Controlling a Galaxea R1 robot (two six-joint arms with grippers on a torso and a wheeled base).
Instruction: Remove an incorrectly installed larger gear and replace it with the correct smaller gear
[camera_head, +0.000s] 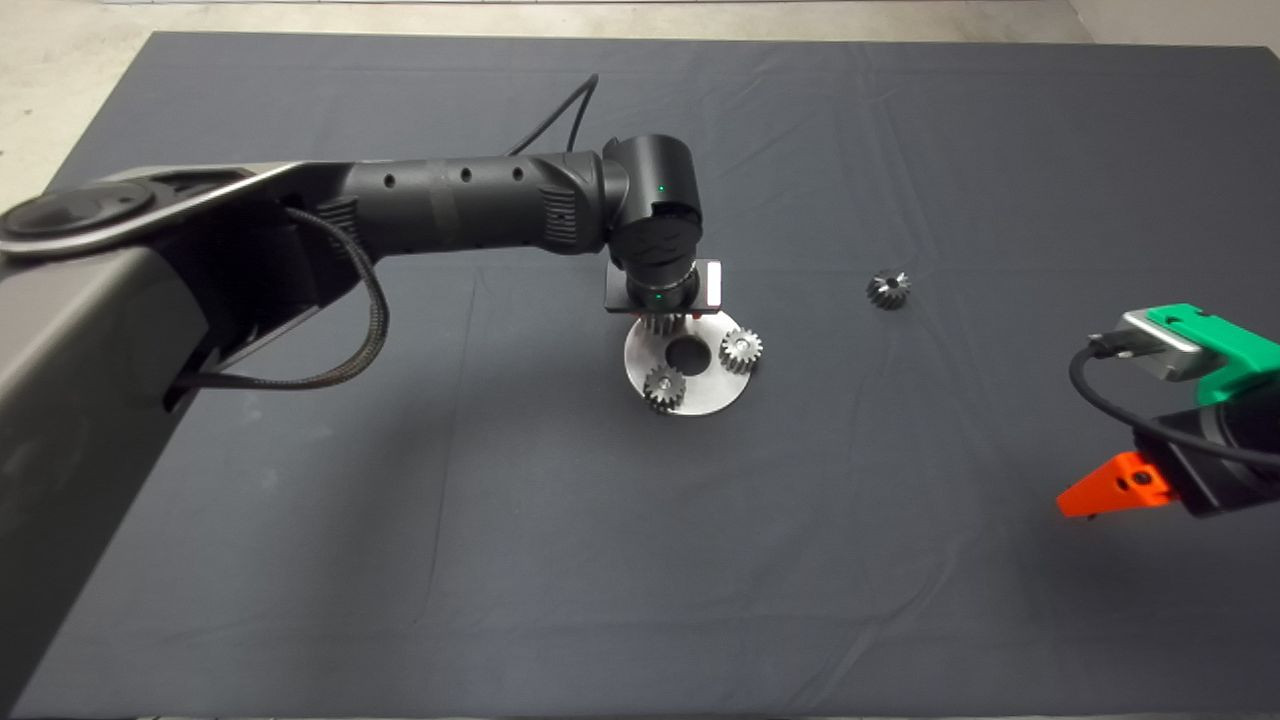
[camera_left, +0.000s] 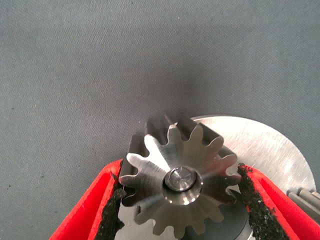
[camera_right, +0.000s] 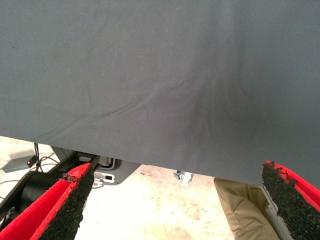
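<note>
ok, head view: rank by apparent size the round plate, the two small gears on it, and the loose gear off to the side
1. Round steel plate, clearly largest.
2-4. The two small gears on the plate and the loose dark gear on the mat look about equal; I won't rank them.

The large gear under the left gripper is mostly hidden here.

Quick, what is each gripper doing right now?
Left gripper: closed on the larger gear at the round plate.
Right gripper: open, empty, parked at the mat's edge.
</note>
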